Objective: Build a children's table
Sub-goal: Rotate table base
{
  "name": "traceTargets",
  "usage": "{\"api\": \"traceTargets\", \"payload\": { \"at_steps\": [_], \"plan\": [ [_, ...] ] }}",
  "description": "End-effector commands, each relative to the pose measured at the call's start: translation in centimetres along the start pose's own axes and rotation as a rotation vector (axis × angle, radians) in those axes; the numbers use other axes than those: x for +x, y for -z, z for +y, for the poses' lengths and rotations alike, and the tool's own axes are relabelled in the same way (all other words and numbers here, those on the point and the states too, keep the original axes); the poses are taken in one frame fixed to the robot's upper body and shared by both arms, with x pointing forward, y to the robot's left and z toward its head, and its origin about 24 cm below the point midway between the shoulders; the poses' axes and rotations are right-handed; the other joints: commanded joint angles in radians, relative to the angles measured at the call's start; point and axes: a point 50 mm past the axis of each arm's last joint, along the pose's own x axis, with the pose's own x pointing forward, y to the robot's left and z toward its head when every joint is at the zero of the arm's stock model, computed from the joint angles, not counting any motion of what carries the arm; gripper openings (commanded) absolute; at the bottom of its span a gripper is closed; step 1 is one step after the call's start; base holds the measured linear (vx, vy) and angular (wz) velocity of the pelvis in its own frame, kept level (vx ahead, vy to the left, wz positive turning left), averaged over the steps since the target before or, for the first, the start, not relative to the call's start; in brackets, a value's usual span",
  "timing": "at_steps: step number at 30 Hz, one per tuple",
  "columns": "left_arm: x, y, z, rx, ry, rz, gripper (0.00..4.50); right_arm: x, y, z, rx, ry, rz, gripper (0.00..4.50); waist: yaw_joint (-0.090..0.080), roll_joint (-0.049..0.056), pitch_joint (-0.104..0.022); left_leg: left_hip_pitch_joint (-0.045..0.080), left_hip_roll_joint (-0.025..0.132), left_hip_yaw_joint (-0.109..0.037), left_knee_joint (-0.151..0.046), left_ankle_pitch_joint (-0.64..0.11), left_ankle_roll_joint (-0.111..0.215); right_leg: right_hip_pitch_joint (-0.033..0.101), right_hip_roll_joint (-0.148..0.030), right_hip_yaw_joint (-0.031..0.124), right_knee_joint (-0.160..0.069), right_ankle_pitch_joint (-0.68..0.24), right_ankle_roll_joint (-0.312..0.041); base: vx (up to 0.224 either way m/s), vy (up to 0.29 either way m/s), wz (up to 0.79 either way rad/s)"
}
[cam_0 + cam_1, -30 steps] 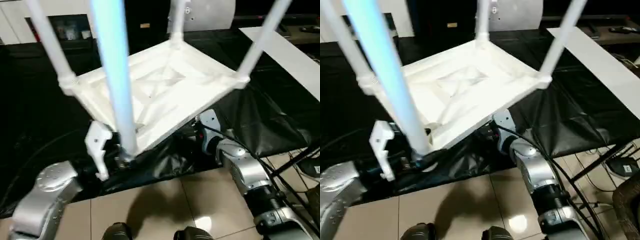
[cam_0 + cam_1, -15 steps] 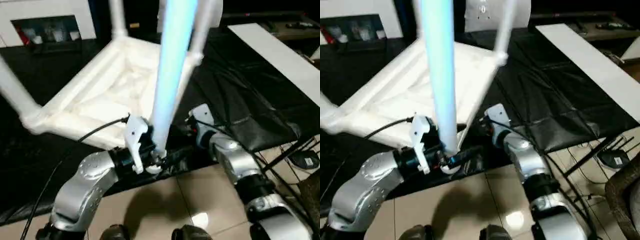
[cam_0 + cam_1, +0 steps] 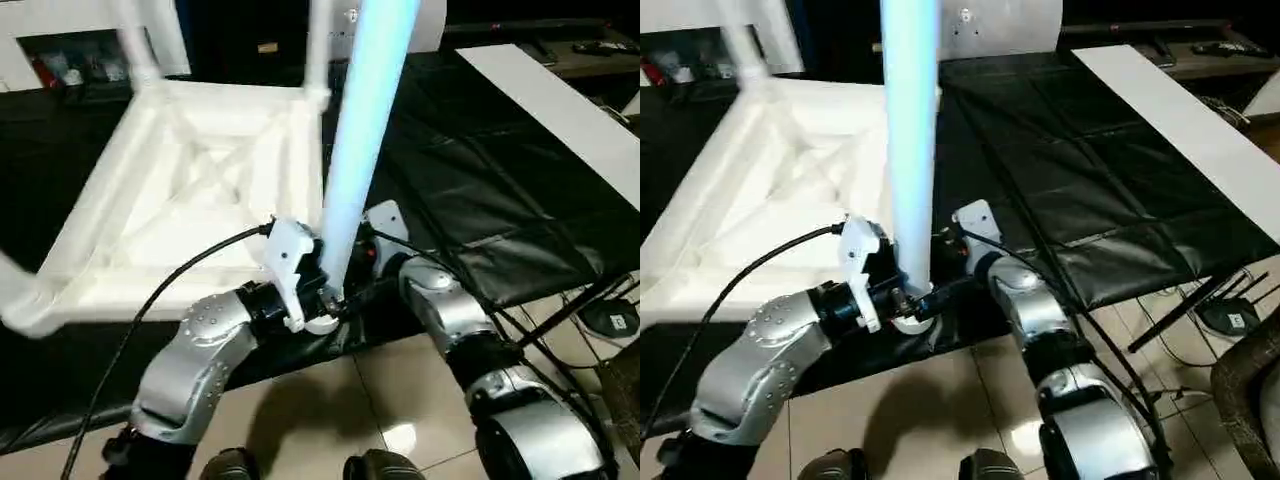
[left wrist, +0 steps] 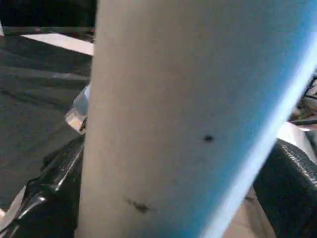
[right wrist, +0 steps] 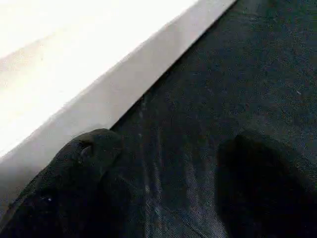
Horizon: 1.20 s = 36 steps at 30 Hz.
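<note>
The children's table (image 3: 200,190) lies upside down on a desk (image 3: 500,190) covered with black, slightly creased cloth. Its white plastic top shows a ribbed underside with a cross of diagonal ribs. Four smooth round tube legs are seen standing in corner sockets. The left tool (image 3: 318,300) pinches the nearest leg (image 3: 360,140) close to its base. The right tool (image 5: 163,198) is spread, beside the top's straight white edge, holding nothing. No writing can be read
</note>
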Motion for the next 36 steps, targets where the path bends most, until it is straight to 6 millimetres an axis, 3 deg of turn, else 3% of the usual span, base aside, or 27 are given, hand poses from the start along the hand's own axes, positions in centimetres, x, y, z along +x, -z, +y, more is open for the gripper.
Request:
{"api": "traceTargets", "payload": {
  "at_steps": [1,4,6,10,12,13,14,15,17,18,20,21,22,28,30,34,35,36],
  "plan": [
    [0.6,-0.3,0.1,0.038,-0.018,-0.018,4.44,0.4,-1.0,0.3,-0.001,-0.001,-0.039,4.5,0.009,0.012,-0.083,0.016,0.037,-0.005,-0.056,-0.068,0.078,0.05,-0.073,0.048,-0.067,0.127,-0.299,0.0,0.0,0.0],
    [0.5,-0.5,1.5,0.074,-0.065,-0.029,4.44,-0.9,-0.2,-2.2,0.038,0.08,-0.045,4.5,0.016,0.011,-0.087,0.018,0.035,-0.003,-0.055,-0.071,0.075,0.052,-0.072,0.048,-0.067,0.128,-0.29,0.0,0.0,0.0],
    [0.6,-0.6,1.9,0.079,-0.075,-0.038,4.44,-1.5,0.2,-2.9,0.044,0.096,-0.047,4.5,0.022,0.017,-0.093,0.02,0.036,-0.003,-0.052,-0.057,0.074,0.054,-0.073,0.048,-0.063,0.151,-0.294,0.0,0.0,0.0],
    [0.7,-0.7,2.1,0.082,-0.081,-0.048,4.44,-2.2,0.4,-3.5,0.037,0.099,-0.057,4.5,0.034,0.015,-0.096,0.019,0.035,-0.002,-0.05,-0.049,0.08,0.054,-0.072,0.048,-0.061,0.186,-0.297,0.0,0.0,0.0],
    [0.5,-0.9,2.5,0.079,-0.101,-0.078,4.44,-4.0,0.6,-4.4,0.053,0.074,-0.101,4.5,0.041,0.039,-0.101,0.02,0.036,-0.006,-0.047,-0.054,0.079,0.057,-0.074,0.047,-0.058,0.202,-0.294,0.0,0.0,0.0],
    [0.2,-0.7,2.6,0.073,-0.116,-0.068,4.44,-5.0,0.5,-4.7,0.054,0.068,-0.128,4.5,0.043,0.039,-0.104,0.019,0.038,-0.008,-0.047,-0.051,0.081,0.058,-0.072,0.046,-0.057,0.226,-0.291,0.0,0.0,0.0],
    [0.2,-0.7,2.7,0.072,-0.119,-0.066,4.44,-5.1,0.5,-4.7,0.054,0.067,-0.132,4.5,0.043,0.031,-0.103,0.018,0.037,-0.008,-0.049,-0.047,0.085,0.063,-0.067,0.045,-0.061,0.24,-0.283,0.0,0.0,0.0],
    [-0.5,-0.4,2.4,0.051,-0.118,-0.062,4.44,-6.2,0.1,-4.9,0.051,0.073,-0.169,4.5,0.044,0.032,-0.108,0.015,0.034,-0.008,-0.045,-0.039,0.092,0.064,-0.07,0.046,-0.056,0.257,-0.287,0.0,0.0,0.0],
    [-1.1,0.0,2.1,0.031,-0.109,-0.05,4.44,-7.1,-0.2,-4.9,0.05,0.071,-0.2,4.5,0.04,0.028,-0.105,0.01,0.031,-0.006,-0.048,-0.067,0.098,0.063,-0.071,0.044,-0.064,0.196,-0.278,0.0,0.0,0.0],
    [-1.1,0.0,2.1,0.031,-0.109,-0.05,4.44,-7.1,-0.2,-4.9,0.05,0.071,-0.2,4.5,0.04,0.033,-0.106,0.014,0.032,-0.005,-0.049,-0.093,0.091,0.061,-0.071,0.045,-0.071,0.135,-0.27,0.0,0.0,0.0],
    [-3.2,1.0,1.5,0.0,-0.053,0.005,4.44,-8.5,-0.5,-4.6,0.068,0.072,-0.235,4.5,0.037,0.035,-0.099,0.016,0.034,-0.005,-0.054,-0.142,0.072,0.056,-0.072,0.045,-0.082,0.018,-0.256,0.0,0.0,0.0],
    [-3.2,1.0,1.5,0.0,-0.053,0.005,4.44,-8.5,-0.5,-4.6,0.068,0.072,-0.235,4.5,0.033,0.033,-0.098,0.017,0.033,-0.005,-0.057,-0.149,0.067,0.055,-0.071,0.046,-0.085,-0.014,-0.248,0.0,0.0,0.0],
    [-3.9,1.3,1.6,-0.002,-0.044,0.026,4.44,-8.9,-0.4,-4.5,0.069,0.068,-0.24,4.5,0.031,0.037,-0.097,0.023,0.034,-0.003,-0.059,-0.187,0.048,0.046,-0.068,0.046,-0.093,-0.1,-0.237,0.0,0.0,0.0],
    [-4.3,1.9,4.0,0.111,-0.171,0.119,4.44,-9.8,0.1,-3.3,0.028,0.007,-0.201,4.5,0.04,0.041,-0.101,0.029,0.032,-0.005,-0.062,-0.203,0.021,0.037,-0.066,0.048,-0.101,-0.146,-0.191,0.0,0.0,0.0],
    [-4.1,1.9,4.5,0.134,-0.202,0.122,4.44,-9.9,0.0,-3.0,0.022,-0.01,-0.2,4.5,0.039,0.041,-0.103,0.021,0.033,-0.009,-0.066,-0.202,0.013,0.041,-0.069,0.046,-0.097,-0.14,-0.187,0.0,0.0,0.0],
    [-3.4,1.6,5.6,0.173,-0.285,0.117,4.44,-10.4,-0.3,-2.4,0.024,-0.035,-0.198,4.5,0.037,0.037,-0.104,0.02,0.029,-0.008,-0.064,-0.208,0.016,0.042,-0.069,0.049,-0.101,-0.145,-0.171,0.0,0.0,0.0],
    [-3.2,1.7,5.9,0.168,-0.315,0.121,4.44,-10.6,-0.3,-2.5,0.027,-0.021,-0.199,4.5,0.037,0.031,-0.109,0.02,0.029,-0.007,-0.06,-0.196,0.017,0.043,-0.071,0.049,-0.1,-0.138,-0.173,0.0,0.0,0.0],
    [-3.1,1.6,6.3,0.178,-0.346,0.123,4.44,-10.7,-0.2,-2.6,0.027,-0.007,-0.197,4.5,0.04,0.035,-0.11,0.018,0.028,-0.007,-0.059,-0.178,0.022,0.042,-0.071,0.049,-0.099,-0.126,-0.175,0.0,0.0,0.0]
  ]
}}
